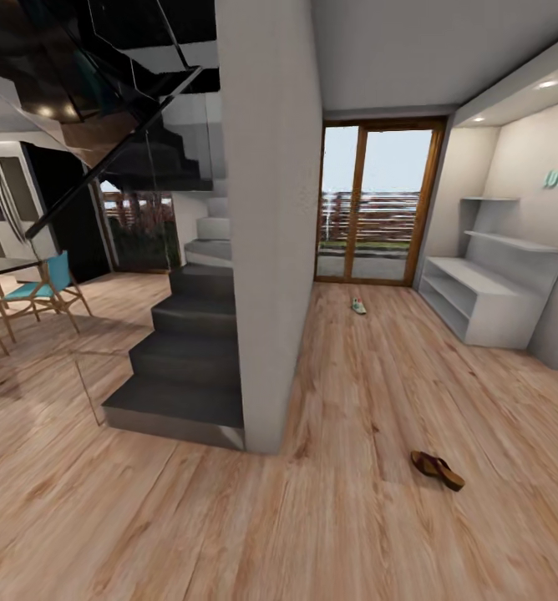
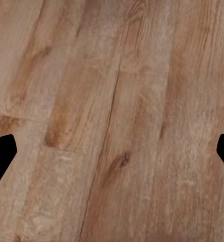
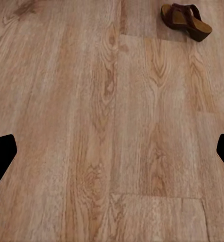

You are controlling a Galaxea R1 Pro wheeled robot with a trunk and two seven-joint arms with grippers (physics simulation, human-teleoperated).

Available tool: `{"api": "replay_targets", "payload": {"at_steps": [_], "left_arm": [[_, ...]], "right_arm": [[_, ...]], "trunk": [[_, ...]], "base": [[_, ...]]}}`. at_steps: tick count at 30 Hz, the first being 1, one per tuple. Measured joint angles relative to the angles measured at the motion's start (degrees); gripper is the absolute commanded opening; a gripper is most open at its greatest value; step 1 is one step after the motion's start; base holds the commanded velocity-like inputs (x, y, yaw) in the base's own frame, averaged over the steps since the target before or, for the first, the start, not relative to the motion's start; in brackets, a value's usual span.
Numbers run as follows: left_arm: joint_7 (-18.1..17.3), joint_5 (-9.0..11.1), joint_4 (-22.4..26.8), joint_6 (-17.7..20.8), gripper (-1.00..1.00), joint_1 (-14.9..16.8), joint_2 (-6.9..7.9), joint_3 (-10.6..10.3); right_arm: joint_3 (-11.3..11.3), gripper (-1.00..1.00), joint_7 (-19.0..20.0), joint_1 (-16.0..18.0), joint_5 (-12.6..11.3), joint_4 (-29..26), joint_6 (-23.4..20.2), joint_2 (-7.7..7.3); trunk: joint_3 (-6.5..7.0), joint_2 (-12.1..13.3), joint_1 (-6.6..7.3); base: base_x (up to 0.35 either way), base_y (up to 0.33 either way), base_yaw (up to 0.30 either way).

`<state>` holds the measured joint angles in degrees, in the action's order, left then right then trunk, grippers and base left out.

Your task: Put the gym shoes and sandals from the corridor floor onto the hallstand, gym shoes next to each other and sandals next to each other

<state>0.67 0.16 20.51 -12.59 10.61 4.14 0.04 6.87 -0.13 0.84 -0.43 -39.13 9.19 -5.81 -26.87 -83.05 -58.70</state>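
**Sandal close, sneaker far, rack bare**

A brown sandal lies on the corridor floor at about 4 o'clock of the head view, its long axis running from 10 to 4 o'clock; which end is the toe is hard to tell. A gym shoe sits far off near the glass door at 3 o'clock, long axis roughly 12 to 6. The hallstand stands at 2 o'clock, nothing on it.

The left claw and right claw are both spread wide, holding nothing.

Risks: a flat sandal may slip from a shallow pinch; approaching along its length would leave little to grip. The pillar hides part of the corridor, so the other shoes may be missed.
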Motion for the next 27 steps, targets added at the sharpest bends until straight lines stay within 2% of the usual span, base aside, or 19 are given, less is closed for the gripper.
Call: {"api": "replay_targets", "payload": {"at_steps": [11, 27], "left_arm": [[-0.03, 0.0, -0.02, -0.11, 1.0, 0.01, -0.04, -0.1], [-0.03, 0.0, -0.02, -0.19, 1.0, 0.02, -0.02, -0.12]], "right_arm": [[0.15, 1.0, -0.02, -0.01, -0.04, 0.08, 0.02, 0.01], [0.17, 1.0, -0.03, -0.02, -0.05, 0.34, 0.02, 0.01]], "trunk": [[0.0, 0.0, 0.0], [0.0, 0.0, -0.01]], "base": [[0.335, -0.104, -0.252], [0.286, -0.188, -0.292]]}}
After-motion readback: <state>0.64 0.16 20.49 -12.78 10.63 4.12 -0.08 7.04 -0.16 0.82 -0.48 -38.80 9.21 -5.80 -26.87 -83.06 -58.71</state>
